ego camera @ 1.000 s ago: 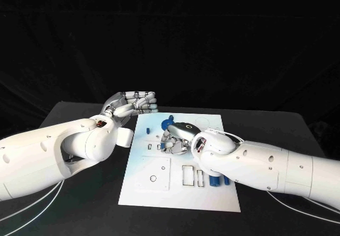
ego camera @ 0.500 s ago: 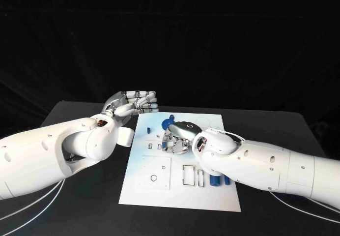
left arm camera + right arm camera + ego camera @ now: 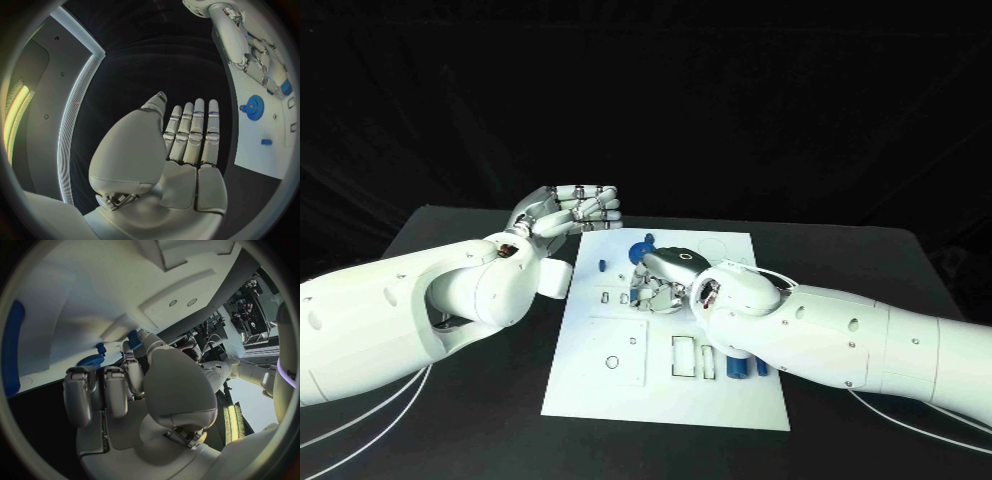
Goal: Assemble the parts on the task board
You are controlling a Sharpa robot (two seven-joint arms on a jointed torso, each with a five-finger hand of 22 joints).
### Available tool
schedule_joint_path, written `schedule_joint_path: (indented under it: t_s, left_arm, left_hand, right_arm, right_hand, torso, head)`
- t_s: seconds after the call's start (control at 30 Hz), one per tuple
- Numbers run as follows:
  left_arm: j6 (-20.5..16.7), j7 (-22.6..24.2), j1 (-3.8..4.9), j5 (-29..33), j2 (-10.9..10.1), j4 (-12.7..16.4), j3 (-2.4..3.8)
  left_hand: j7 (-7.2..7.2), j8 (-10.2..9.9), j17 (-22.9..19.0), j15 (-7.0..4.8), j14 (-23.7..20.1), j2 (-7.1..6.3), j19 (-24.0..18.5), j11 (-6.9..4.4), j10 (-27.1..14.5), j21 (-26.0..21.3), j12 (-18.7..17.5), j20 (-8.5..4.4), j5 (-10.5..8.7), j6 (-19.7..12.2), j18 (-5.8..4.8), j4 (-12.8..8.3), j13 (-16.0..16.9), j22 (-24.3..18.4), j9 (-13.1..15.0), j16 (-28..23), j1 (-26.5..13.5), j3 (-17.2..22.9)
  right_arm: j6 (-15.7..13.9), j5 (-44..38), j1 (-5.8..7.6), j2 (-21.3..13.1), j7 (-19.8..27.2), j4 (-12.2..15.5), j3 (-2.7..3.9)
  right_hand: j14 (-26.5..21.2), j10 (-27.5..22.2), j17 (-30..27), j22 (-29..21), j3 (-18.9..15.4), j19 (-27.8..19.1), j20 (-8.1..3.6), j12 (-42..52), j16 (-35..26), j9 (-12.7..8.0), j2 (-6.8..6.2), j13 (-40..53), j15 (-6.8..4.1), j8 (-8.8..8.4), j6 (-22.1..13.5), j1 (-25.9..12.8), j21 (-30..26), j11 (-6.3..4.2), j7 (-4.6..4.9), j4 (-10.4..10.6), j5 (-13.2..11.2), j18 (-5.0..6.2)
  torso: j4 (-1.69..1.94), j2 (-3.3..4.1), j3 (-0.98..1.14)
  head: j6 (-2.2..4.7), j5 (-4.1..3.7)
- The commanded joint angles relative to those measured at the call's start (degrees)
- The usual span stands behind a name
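Held over the upper middle of the task board [image 3: 668,400], the right hand [image 3: 661,280] has its fingers curled above the plate; whether it grips a part cannot be told (its fingertips are hidden). The left hand [image 3: 567,212] hangs raised beside the board's far left corner, fingers straight and together, holding nothing. A blue gear [image 3: 642,246] stands just beyond the right hand. Two blue bars [image 3: 740,368] lie near the board's right edge.
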Motion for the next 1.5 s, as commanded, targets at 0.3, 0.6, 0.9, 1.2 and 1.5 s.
schedule_joint_path:
  t_s: [0.3,0.6,0.9,1.2,1.5]
  left_arm:
    - [0.95,0.22,0.06,0.09,0.02,0.18,0.04]
    - [0.99,0.14,0.06,0.09,0.01,0.2,0.04]
    - [1.08,0.01,0.06,0.09,-0.01,0.13,0.04]
    - [2.73,-3.51,0.06,-4.46,-0.12,-0.78,0.04]
    - [8.05,-14.8,0.07,-25.34,0.24,-4.68,0.04]
  left_hand:
    - [0.1,-0.27,0.07,0.27,0.23,0.25,0.39,0.14,-0.33,0.14,-0.27,0.16,-0.27,-0.1,0.71,-0.19,-0.07,-0.08,-0.03,-0.14,0.42,-0.16]
    - [0.1,-0.27,0.07,0.27,0.23,0.25,0.39,0.14,-0.33,0.14,-0.27,0.16,-0.27,-0.1,0.71,-0.19,-0.07,-0.08,-0.03,-0.14,0.42,-0.16]
    - [0.16,-0.34,0.09,0.29,0.23,0.27,0.39,0.18,-0.39,0.13,-0.36,0.17,-0.29,-0.16,0.71,-0.17,-0.09,-0.12,-0.03,-0.2,0.4,-0.2]
    - [-0.31,-0.08,1.17,-0.88,4.33,0.25,3.18,-0.62,2.04,1.64,0.25,-0.86,-0.32,0.82,0.87,0.35,0.29,0.32,0.15,0.83,-0.31,-0.87]
    - [-2.9,1.62,7.0,-5.83,18.97,0.2,16.34,-4.56,13.39,9.66,3.03,-7.23,-0.36,6.61,0.91,1.15,1.96,3.56,0.95,6.86,-0.75,-1.5]
  right_arm:
    - [0.61,-0.81,-0.19,0.15,-0.74,0.08,-0.15]
    - [-0.11,-0.75,-0.19,0.23,-0.79,0.21,-0.15]
    - [-2.05,-0.75,-0.19,0.01,-0.26,0.69,-0.15]
    - [-8.98,0.66,0.31,-3.69,1.35,4.98,0.05]
    - [-7.49,23.35,5.05,-13.3,12.96,12.65,0.69]
  right_hand:
    - [4.42,-2.66,8.15,11.71,-0.71,2.84,0.46,-3.05,-0.42,-0.68,-1.72,-2.6,0.72,-1.71,-2.89,-1.57,-0.94,0.99,0.86,0.66,-0.52,-0.5]
    - [4.21,-3.71,7.37,11.06,-1.07,2.2,0.93,-4.16,-0.83,-0.92,-2.28,-3.57,1.18,-2.3,-4.07,-2.1,-1.74,1.5,1.39,0.89,-0.23,-0.26]
    - [4.14,-5.92,7.19,10.31,-2.5,1.45,1.52,-6.31,-0.99,-1.29,-3.67,-5.54,1.76,-3.21,-6.18,-2.92,-2.73,2.18,2.05,1.13,-0.44,0.02]
    - [3.78,-9.43,6.08,8.69,-14.01,-0.2,2.91,-8.08,-1.66,-2.27,-4.75,-8.04,3.19,-4.52,-11.71,-2.33,-5.1,3.82,3.75,4.97,3.65,0.63]
    - [-6.71,-22.64,-22.26,-12.44,-15.15,-19.9,1.56,-26.41,-22.84,-2.24,0.01,-26.46,1.43,-2.24,-7.98,4.23,-34.13,1.57,1.09,6.4,2.56,7.2]
  torso:
    - [0.05,0.02,0.0]
    - [0.01,-0.01,0.01]
    - [0.07,-0.02,0.03]
    - [0.13,-0.15,0.02]
    - [-0.45,-1.14,0.14]
  head:
    - [0.09,-0.12]
    - [0.02,-0.08]
    - [0.06,0.02]
    - [0.15,0.13]
    - [0.11,0.73]
